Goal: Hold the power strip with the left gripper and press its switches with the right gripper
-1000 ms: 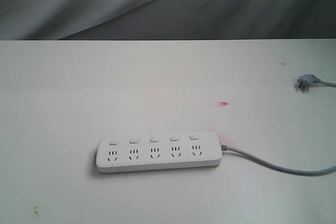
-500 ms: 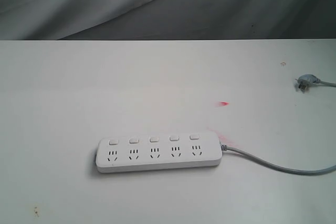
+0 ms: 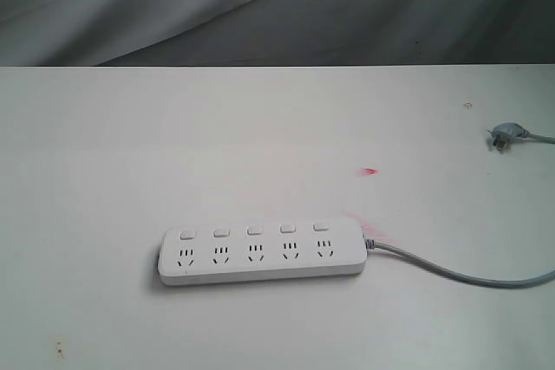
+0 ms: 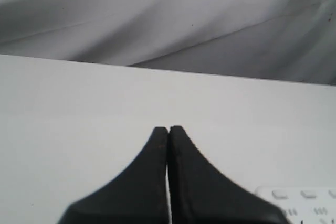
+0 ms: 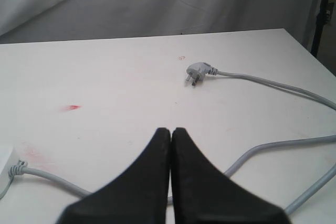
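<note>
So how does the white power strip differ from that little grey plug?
The power strip is a long white bar; the plug is small and grey. The power strip lies central in the exterior view, the plug at the far right. Both lie untouched, each trailing a grey cord.

- The power strip [image 4: 302,203] is cut off by the corner of the left wrist view. Only one end with a few switches [image 4: 280,194] shows, and the left claw [image 4: 168,129] overlaps part of it.
- In the right wrist view only a white sliver of the strip shows, and the grey cord [image 5: 52,178] passes behind the right claw [image 5: 170,129].
- In the exterior view the cord runs off the edge, as does the plug's [image 3: 503,136] lead.
- Each switch's rocked position is too small to tell.
- A tiny mark [image 3: 467,106] on the worktop [image 3: 130,153] cannot be identified.
</note>
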`<state>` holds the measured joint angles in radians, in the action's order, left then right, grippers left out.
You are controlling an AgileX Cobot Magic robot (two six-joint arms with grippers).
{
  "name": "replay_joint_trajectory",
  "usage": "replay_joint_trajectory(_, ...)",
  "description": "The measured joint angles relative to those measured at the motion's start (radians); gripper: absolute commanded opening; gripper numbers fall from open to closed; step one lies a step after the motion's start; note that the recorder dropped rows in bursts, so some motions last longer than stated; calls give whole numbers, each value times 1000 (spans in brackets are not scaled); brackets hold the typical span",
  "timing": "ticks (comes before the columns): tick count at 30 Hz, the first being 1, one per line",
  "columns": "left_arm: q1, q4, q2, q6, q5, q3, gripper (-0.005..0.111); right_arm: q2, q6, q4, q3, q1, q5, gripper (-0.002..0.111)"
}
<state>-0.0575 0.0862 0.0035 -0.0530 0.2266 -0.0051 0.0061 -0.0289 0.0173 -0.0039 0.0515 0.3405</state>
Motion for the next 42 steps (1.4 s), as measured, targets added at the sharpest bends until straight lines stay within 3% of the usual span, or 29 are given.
replay_joint_trajectory(5, 0, 49, 2, 4, -31, -36, 0, 0, 0, 0, 0, 0, 0, 0)
replay_joint_trajectory(9, 0, 49, 151, 10, -33, -230, 0, 0, 0, 0, 0, 0, 0, 0)
replay_joint_trajectory(13, 0, 119, 430, 79, -37, -492, 0, 0, 0, 0, 0, 0, 0, 0)
replay_joint_trajectory(16, 0, 237, 716, 247, 13, -713, 0, 0, 0, 0, 0, 0, 0, 0)
replay_joint_trajectory(21, -3, 447, 936, 704, 177, -925, 0, 0, 0, 0, 0, 0, 0, 0)
replay_joint_trajectory(25, -84, 612, 985, 927, 222, -945, 0, 0, 0, 0, 0, 0, 0, 0)
replay_joint_trajectory(30, -248, 876, 1071, 1284, 335, -949, 0, 0, 0, 0, 0, 0, 0, 0)
replay_joint_trajectory(36, -479, 1121, 1220, 1737, 718, -949, 0, 0, 0, 0, 0, 0, 0, 0)
replay_joint_trajectory(39, -550, 1145, 1298, 1846, 898, -949, 0, 0, 0, 0, 0, 0, 0, 0)
replay_joint_trajectory(42, -580, 1149, 1368, 1911, 966, -949, 0, 0, 0, 0, 0, 0, 0, 0)
